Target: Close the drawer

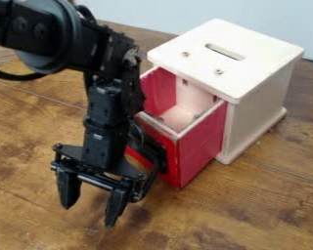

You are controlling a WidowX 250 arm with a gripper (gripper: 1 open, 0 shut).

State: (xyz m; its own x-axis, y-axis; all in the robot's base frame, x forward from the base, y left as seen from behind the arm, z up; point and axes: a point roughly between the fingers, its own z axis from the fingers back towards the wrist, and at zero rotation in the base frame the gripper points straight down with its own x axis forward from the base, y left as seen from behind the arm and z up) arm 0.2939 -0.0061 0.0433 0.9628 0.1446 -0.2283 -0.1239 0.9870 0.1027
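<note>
The red drawer [188, 137] stands pulled out of the white cabinet [238, 83], showing its pale interior [183, 109]. Its black loop handle [154, 159] sticks out from the red front, partly hidden behind my arm. My gripper [91, 203] hangs low over the wooden table just in front of and left of the drawer front, fingers pointing down and spread apart, open, holding nothing. The fingers [114, 208] do not touch the handle as far as I can see.
The white cabinet has a slot [227, 50] on its top and sits at the back right of the wooden table [250, 210]. My black arm [67, 44] reaches in from the upper left.
</note>
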